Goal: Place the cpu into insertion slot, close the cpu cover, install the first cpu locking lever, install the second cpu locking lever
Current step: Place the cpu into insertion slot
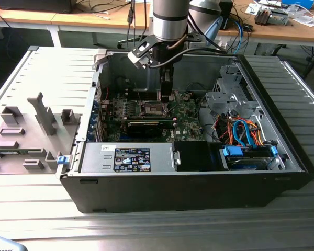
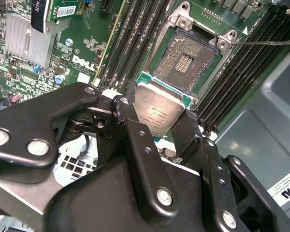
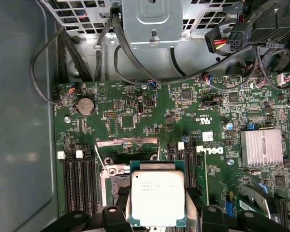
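The end effector (image 2: 158, 128) is clamped on the cpu (image 2: 157, 112), holding it close over the insertion slot (image 2: 186, 60), which lies open and bare. I'd say nothing is seated yet, and closing and latching remain. The slot's computer case (image 1: 146, 193) rests on a ribbed grey tabletop (image 1: 42, 73), with cluttered wooden desks (image 1: 94, 18) beyond.

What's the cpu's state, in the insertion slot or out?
Out. The gripper clamps the cpu in its jaws, clear of the insertion slot, whose contacts lie bare.
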You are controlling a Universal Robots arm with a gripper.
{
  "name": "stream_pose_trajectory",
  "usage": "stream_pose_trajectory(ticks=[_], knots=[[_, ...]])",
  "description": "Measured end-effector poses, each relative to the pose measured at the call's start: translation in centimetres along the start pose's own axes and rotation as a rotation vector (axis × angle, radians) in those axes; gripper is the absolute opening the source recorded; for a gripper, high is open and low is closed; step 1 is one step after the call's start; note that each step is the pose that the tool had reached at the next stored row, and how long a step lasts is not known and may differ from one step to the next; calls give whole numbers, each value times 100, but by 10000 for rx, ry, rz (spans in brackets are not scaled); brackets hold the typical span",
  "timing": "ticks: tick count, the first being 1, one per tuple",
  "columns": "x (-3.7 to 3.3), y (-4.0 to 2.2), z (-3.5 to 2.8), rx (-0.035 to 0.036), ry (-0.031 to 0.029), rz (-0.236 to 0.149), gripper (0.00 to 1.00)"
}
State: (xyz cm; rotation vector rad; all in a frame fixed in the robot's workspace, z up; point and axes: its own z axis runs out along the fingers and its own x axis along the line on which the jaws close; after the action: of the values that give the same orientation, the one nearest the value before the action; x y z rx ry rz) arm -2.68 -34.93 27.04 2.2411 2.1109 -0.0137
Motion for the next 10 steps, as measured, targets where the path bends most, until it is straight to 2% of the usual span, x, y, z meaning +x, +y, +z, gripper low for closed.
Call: stream_pose_trajectory(ticks=[10], knots=[[0, 0, 0, -4, -68, -2, 54]])
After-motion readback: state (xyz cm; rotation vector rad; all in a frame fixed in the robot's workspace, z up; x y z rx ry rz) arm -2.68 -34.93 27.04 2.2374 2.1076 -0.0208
